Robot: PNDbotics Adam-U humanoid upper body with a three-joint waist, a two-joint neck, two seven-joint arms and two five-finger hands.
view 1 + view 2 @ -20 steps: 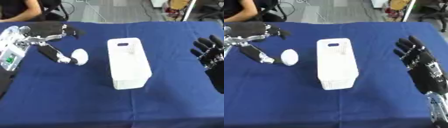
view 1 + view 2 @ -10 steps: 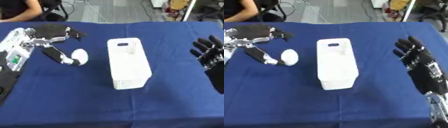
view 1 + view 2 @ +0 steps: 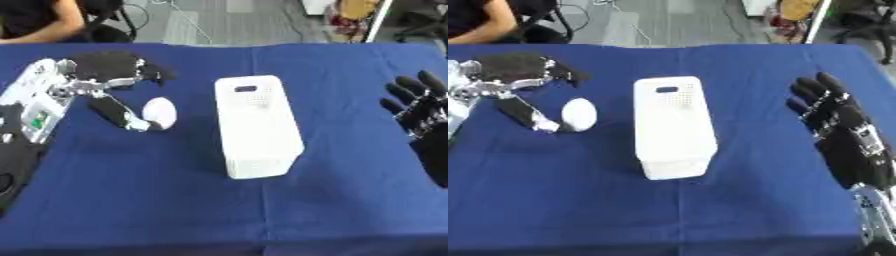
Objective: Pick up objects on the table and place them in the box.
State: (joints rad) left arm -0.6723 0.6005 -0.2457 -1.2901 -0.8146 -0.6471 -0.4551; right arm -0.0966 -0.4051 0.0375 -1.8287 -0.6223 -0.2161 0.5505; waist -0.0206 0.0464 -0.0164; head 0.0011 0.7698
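One white box [image 3: 255, 125] on blue table [image 3: 175, 200], one white egg-shaped object [image 3: 159, 110] touching left hand [image 3: 105, 80] thumb, unclasped, right hand [image 3: 842, 135] open, empty.

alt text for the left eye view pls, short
The robot's left hand reaches over a white egg-shaped object on a blue tablecloth, its thumb beside the object. A tall white perforated plastic box stands at centre, and the right hand rests open at the right edge.

Bright, even overhead light; soft shadows beside the white perforated plastic box [image 3: 255, 125] on the blue-clothed desk [image 3: 175, 200]; overall slight blur.
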